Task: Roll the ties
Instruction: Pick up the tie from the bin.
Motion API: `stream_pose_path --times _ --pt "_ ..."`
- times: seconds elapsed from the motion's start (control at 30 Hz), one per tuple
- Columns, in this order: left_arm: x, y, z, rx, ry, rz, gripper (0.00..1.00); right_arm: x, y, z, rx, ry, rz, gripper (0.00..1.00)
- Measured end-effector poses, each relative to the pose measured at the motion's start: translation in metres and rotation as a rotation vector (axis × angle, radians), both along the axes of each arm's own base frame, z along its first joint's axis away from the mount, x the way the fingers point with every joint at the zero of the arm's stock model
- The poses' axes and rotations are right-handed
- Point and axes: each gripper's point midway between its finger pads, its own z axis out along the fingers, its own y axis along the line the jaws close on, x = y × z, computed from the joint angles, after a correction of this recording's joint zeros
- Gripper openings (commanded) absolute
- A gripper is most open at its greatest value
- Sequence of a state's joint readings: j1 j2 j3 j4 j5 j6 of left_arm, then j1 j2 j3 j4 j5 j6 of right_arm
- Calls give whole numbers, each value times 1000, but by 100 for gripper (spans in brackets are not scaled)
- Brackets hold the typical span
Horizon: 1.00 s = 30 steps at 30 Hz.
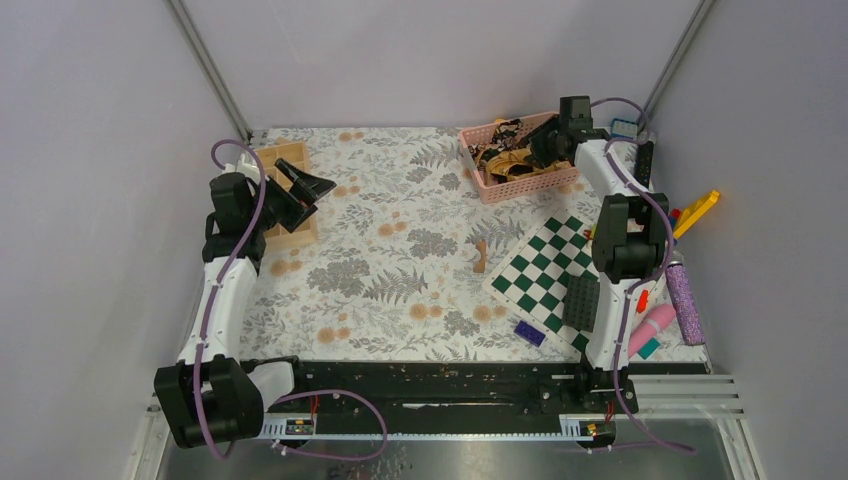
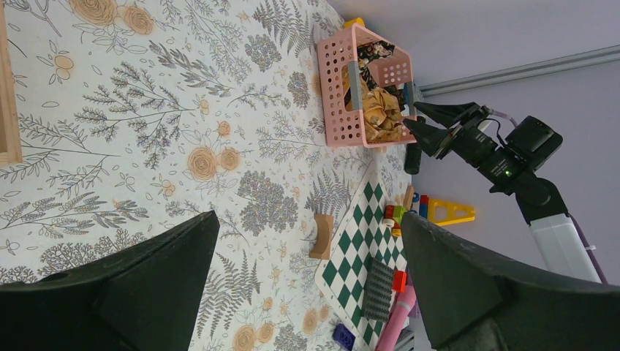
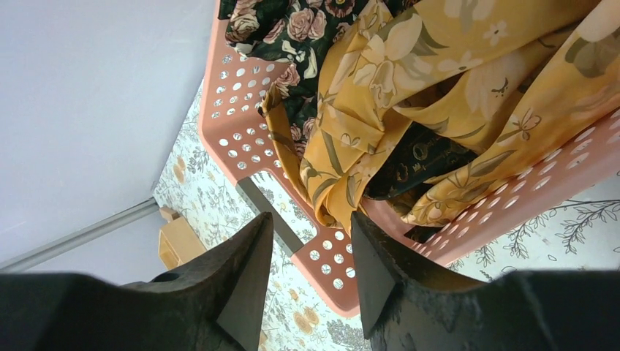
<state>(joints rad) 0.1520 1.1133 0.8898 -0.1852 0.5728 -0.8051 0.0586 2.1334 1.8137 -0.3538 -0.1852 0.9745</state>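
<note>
The ties (image 1: 505,158) lie bunched in a pink perforated basket (image 1: 520,188) at the back right of the table. In the right wrist view a golden-yellow tie (image 3: 409,80) drapes over dark printed ones (image 3: 417,164) inside the basket. My right gripper (image 3: 311,218) hovers just above the basket, open, with nothing between its fingers. It shows as well in the top view (image 1: 545,150). My left gripper (image 2: 309,219) is wide open and empty above the table at the left (image 1: 318,188), far from the basket (image 2: 333,80).
A green-and-white checkered board (image 1: 545,275) lies at the right with a grey studded plate (image 1: 580,300) on it. A small wooden arch block (image 1: 481,255) stands beside it, a purple brick (image 1: 530,333) nearer. A wooden tray (image 1: 285,195) sits under the left gripper. Toys (image 1: 690,215) line the right edge.
</note>
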Motion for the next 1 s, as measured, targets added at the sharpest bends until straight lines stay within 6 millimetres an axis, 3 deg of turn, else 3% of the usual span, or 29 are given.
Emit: stream_pose_path --times 0.17,0.5,1.0 --pt "0 0 0 0 0 0 99 2 -2 -4 -8 13 -6 52" --pt "0 0 0 0 0 0 99 -1 -4 -43 -23 125 -14 53" --pt "0 0 0 0 0 -1 99 24 -5 -38 -30 69 -27 50"
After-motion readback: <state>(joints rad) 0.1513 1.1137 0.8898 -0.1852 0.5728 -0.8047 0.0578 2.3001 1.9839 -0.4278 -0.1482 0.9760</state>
